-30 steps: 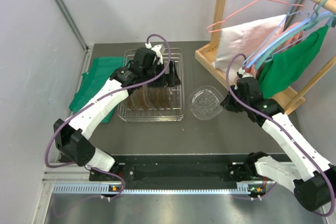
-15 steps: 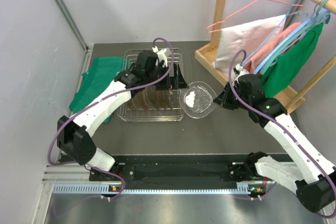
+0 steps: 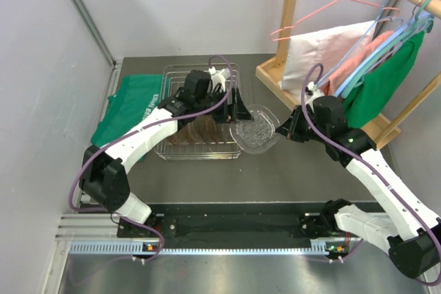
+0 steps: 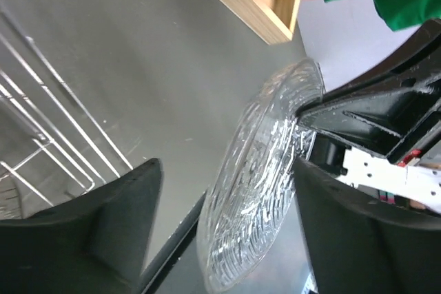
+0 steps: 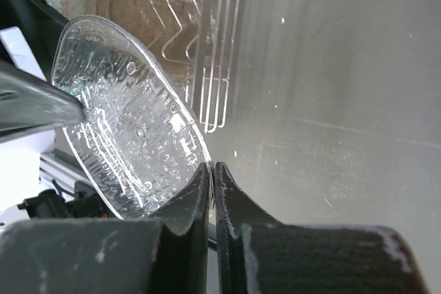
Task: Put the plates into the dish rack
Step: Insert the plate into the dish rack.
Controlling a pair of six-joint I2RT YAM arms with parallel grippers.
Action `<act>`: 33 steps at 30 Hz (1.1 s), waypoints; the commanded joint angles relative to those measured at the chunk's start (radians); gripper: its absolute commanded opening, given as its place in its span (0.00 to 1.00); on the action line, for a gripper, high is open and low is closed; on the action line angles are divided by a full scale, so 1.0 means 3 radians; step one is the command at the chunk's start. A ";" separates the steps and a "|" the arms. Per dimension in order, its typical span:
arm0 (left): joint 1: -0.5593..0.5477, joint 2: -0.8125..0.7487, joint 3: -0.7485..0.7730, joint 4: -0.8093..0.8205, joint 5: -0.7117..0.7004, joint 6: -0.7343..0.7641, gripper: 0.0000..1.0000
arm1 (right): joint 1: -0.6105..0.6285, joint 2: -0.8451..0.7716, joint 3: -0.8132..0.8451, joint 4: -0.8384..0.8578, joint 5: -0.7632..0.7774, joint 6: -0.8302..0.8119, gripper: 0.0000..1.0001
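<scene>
A clear plate (image 3: 256, 129) was found clamped by its rim in the right gripper (image 5: 210, 170). The left gripper (image 4: 227, 177) was held open around it

Overhead view plus close wrist views, common plate (image 4: 262, 191)

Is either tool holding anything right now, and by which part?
The right tool is shut on the rim of a clear plate, holding it tilted beside the dish rack. The left tool is open around that plate, not clamped on it.

Green cloth (image 3: 122, 109), wooden rack (image 3: 292, 5), hung green garment (image 3: 386, 84), white cloth (image 3: 317, 49)
</scene>
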 commanded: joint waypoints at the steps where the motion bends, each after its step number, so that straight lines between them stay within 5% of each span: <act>1: -0.0025 0.0006 -0.0030 0.0381 0.0244 -0.0052 0.68 | 0.0041 0.0020 0.0109 0.0314 -0.0093 0.0062 0.00; 4: -0.0025 -0.0019 -0.0025 0.0376 0.0223 -0.0022 0.54 | 0.0041 0.0035 0.0104 0.0319 -0.0073 0.0062 0.00; 9: -0.0025 -0.0050 0.0056 0.0249 0.0162 0.0050 0.14 | 0.0041 0.0086 0.0064 0.0314 -0.0119 0.0062 0.00; 12: -0.0030 -0.0060 0.0184 -0.0052 -0.0047 0.0183 0.00 | 0.0046 0.0082 0.0043 0.0243 -0.0042 0.0062 0.19; 13: -0.0025 -0.0071 0.0220 -0.0139 -0.0291 0.0249 0.00 | 0.0046 0.0081 0.0043 0.0207 -0.0007 0.0052 0.34; 16: -0.0025 -0.0081 0.0409 -0.0563 -0.0777 0.0392 0.00 | 0.0046 0.0076 0.0048 0.0023 0.0178 0.0021 0.55; 24: -0.0025 0.0103 0.0874 -0.1249 -0.2214 0.0531 0.00 | 0.0046 0.0025 -0.0018 -0.0167 0.0357 -0.0061 0.62; 33: -0.0025 0.0333 0.1053 -0.1500 -0.2773 0.0505 0.00 | 0.0046 0.0081 -0.0018 -0.0177 0.0382 -0.0112 0.63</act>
